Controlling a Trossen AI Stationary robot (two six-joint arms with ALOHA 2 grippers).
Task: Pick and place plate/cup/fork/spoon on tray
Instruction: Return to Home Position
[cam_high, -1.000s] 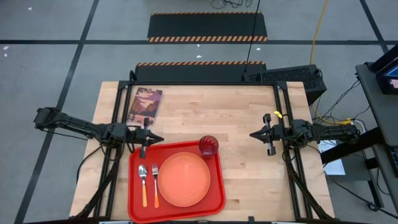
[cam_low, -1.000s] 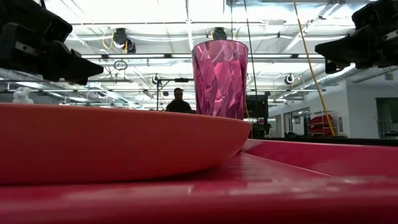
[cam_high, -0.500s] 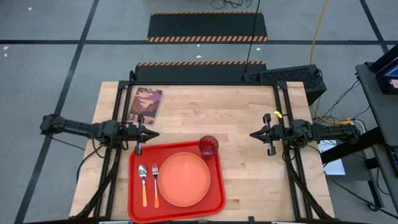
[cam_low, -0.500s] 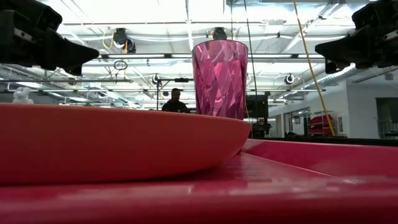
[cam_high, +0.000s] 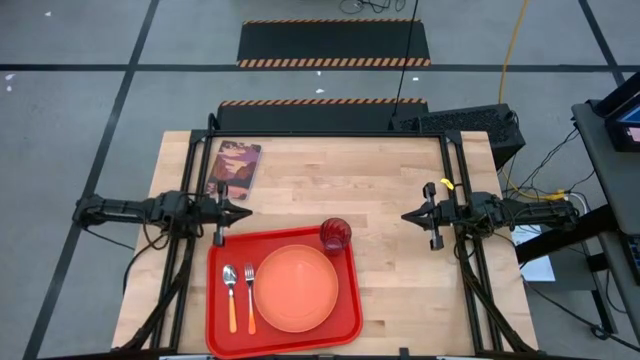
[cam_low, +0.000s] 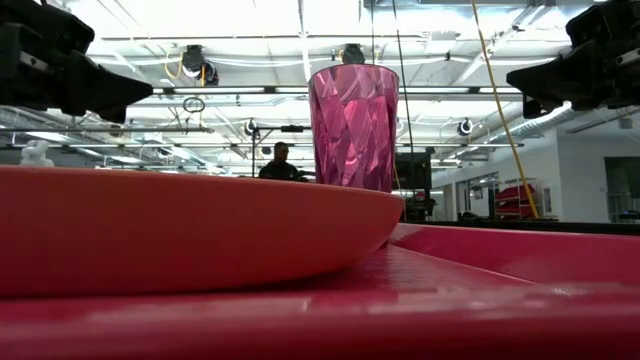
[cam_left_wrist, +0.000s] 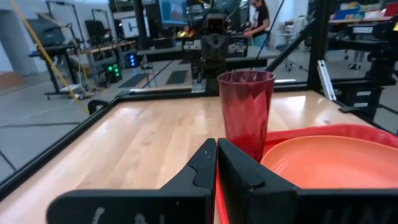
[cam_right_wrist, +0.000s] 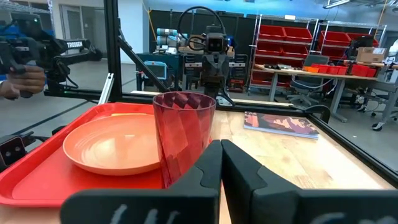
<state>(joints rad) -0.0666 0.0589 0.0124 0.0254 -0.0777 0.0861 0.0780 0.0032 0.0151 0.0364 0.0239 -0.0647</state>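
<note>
Left claw (cam_high: 243, 214), pinched closed and empty, reaches level beside the tray (cam_high: 345, 318); right claw (cam_high: 407, 215) likewise.

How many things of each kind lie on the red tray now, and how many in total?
Plate: 1
Cup: 1
Fork: 1
Spoon: 1
Total on the tray: 4

A small book with a dark pictured cover (cam_high: 233, 168) is lying flat on the light wooden table (cam_high: 400, 180), near its far left corner. A person (cam_low: 284, 163) is showing in the room beyond.
</note>
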